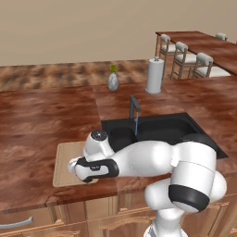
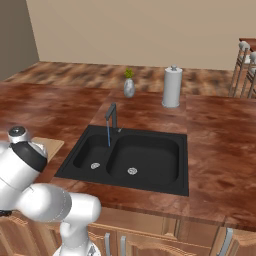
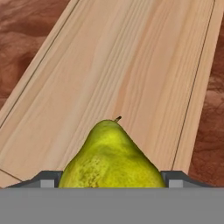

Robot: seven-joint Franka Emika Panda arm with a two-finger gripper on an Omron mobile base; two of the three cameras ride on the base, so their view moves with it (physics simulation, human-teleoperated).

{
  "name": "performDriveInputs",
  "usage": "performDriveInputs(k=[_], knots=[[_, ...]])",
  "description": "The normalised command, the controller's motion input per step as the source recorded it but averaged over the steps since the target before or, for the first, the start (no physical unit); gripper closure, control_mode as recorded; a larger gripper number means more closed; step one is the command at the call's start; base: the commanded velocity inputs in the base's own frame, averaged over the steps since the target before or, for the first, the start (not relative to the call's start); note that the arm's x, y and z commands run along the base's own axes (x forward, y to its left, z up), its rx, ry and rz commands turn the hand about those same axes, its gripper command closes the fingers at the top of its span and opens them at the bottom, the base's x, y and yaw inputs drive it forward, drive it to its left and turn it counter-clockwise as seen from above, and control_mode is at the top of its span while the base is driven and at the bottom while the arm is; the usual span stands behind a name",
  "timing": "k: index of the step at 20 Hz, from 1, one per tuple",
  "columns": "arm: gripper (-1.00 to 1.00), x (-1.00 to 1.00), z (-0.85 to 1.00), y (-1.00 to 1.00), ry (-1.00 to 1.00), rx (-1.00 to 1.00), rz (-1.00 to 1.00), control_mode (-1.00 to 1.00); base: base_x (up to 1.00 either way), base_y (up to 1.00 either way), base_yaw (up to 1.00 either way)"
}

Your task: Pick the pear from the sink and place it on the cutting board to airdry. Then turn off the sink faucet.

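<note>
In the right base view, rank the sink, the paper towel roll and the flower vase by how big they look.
1. sink: by far the largest.
2. paper towel roll: tall white cylinder, clearly bigger than the vase.
3. flower vase: smallest.
The roll and the vase stand about equally far back, so that comparison is fair; the sink is nearer.

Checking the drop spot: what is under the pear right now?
In the hand view the cutting board spreads under the pear, which sits in the claw. Whether pear and board touch is hidden.
</note>
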Motion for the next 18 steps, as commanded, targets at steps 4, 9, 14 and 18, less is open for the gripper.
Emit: performDriveInputs(k=[4, 9, 14, 18], knots=[[1.0, 0.01, -0.1, 0.0, 0.0, 0.0, 0.0, -1.0, 0.0, 0.0, 0.0], [1.0, 0.0, -0.1, 0.0, 0.0, 0.0, 0.0, -1.0, 0.0, 0.0, 0.0], [1.0, 0.02, -0.11, 0.0, 0.0, 0.0, 0.0, -1.0, 0.0, 0.0, 0.0], [1.0, 0.06, -0.12, 0.04, 0.0, 0.0, 0.0, -1.0, 0.0, 0.0, 0.0]])
